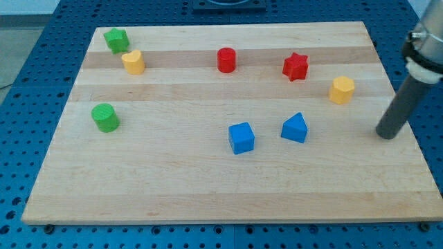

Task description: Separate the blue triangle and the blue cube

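The blue cube (pixel 241 137) sits on the wooden board a little below its middle. The blue triangle (pixel 295 128) sits just to its right, with a gap of about a block's width between them. My tip (pixel 387 134) rests on the board near its right edge, well to the right of the blue triangle and touching no block.
A yellow hexagon block (pixel 342 90) lies above and left of my tip. A red star (pixel 295 66) and red cylinder (pixel 226 60) sit near the top. A green star (pixel 116 40), yellow block (pixel 133 62) and green cylinder (pixel 105 117) are on the left.
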